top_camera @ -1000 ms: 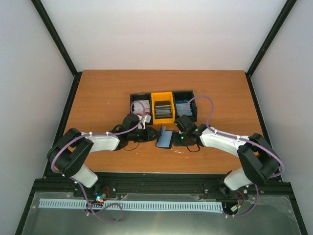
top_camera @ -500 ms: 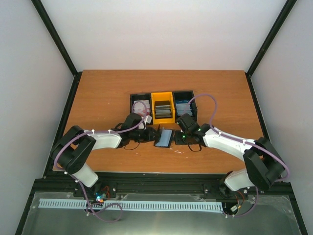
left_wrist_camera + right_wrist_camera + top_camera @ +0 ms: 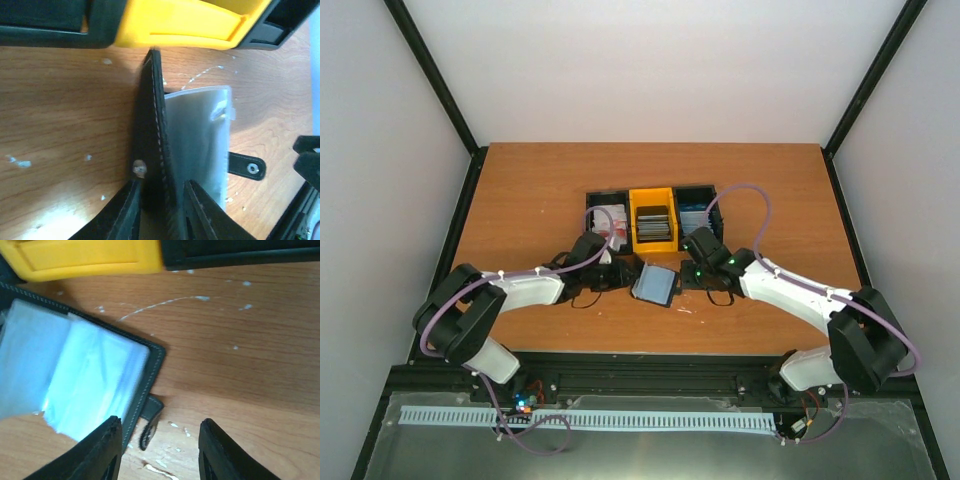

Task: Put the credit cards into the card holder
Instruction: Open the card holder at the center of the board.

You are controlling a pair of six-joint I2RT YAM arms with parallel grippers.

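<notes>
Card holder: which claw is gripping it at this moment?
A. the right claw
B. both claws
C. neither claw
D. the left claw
D: the left wrist view shows the left claw pinched on the black cover of the card holder, while the right claw stands open beside it, holding nothing.

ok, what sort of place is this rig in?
Likely a lab robot cell: plain white walls inside a black frame, a left arm and right arm bolted at a wooden table's edge, and three small bins of sorted cards.
</notes>
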